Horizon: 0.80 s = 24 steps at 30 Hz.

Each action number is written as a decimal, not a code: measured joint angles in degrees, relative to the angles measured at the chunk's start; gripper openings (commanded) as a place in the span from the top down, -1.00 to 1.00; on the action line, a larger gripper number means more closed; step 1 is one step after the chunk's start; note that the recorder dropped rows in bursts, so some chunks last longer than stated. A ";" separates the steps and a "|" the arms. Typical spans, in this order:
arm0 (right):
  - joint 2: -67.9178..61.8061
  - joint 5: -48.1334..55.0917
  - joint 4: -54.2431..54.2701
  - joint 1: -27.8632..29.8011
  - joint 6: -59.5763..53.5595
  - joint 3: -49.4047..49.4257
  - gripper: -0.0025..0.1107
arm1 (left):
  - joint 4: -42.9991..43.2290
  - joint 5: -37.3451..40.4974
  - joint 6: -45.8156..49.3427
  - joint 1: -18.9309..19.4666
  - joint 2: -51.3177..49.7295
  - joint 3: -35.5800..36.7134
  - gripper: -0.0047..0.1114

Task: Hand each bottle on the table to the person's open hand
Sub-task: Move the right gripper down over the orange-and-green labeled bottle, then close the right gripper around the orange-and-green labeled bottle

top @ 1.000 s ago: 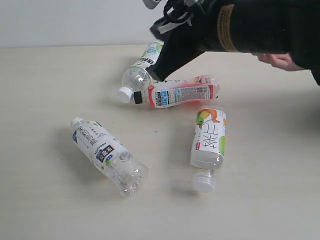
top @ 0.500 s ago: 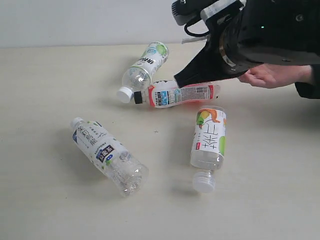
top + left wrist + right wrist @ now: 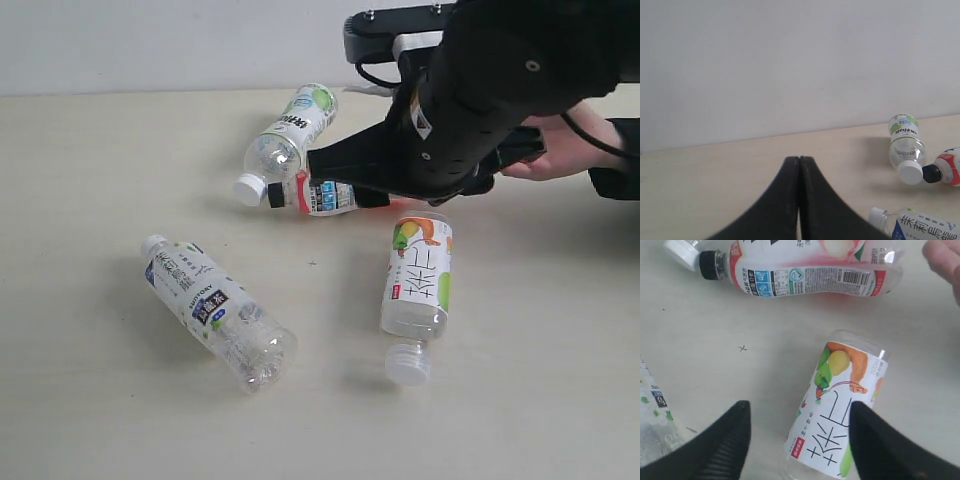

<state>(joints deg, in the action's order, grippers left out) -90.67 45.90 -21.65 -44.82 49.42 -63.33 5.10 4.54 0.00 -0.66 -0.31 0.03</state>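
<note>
The clear, white-capped fruit-label bottle (image 3: pixel 845 385) lies flat on the bench (image 3: pixel 765 330), directly beneath the right pincer (image 3: pixel 797 412), whose fingers are spread apart. Its arm (image 3: pixel 480 100) leans low. The black-capped bottle (image 3: pixel 805 270) lies just beyond; the left pincer (image 3: pixel 799 162) is pressed together.

four bottles (image 3: pixel 220 312) lie scattered on the table (image 3: pixel 90 160).

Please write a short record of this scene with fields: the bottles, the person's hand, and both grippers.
bottles: four, all lying on the table
black-cap bottle: red label, partly hidden, next to the green-label bottle
blue-label bottle: alone, front left
fruit-label bottle: seen between the open fingers, not gripped
person's hand: far right, no bottle seen in it
left gripper: shut, empty
right gripper: open
</note>
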 measured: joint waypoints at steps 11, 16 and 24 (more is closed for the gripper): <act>-3.34 4.75 4.38 0.00 1.93 0.56 -0.74 | 0.00 0.00 0.00 0.00 0.00 0.00 0.92; -5.70 6.29 0.94 0.00 6.01 3.96 -0.90 | 0.00 0.00 0.00 0.00 0.00 0.00 0.92; -7.58 2.92 -4.18 0.00 18.49 5.43 -0.90 | 0.00 0.00 0.00 0.00 0.00 0.00 0.92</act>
<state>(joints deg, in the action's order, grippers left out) -98.25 48.82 -25.83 -44.82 67.91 -57.90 5.10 4.54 0.00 -0.66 -0.31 0.03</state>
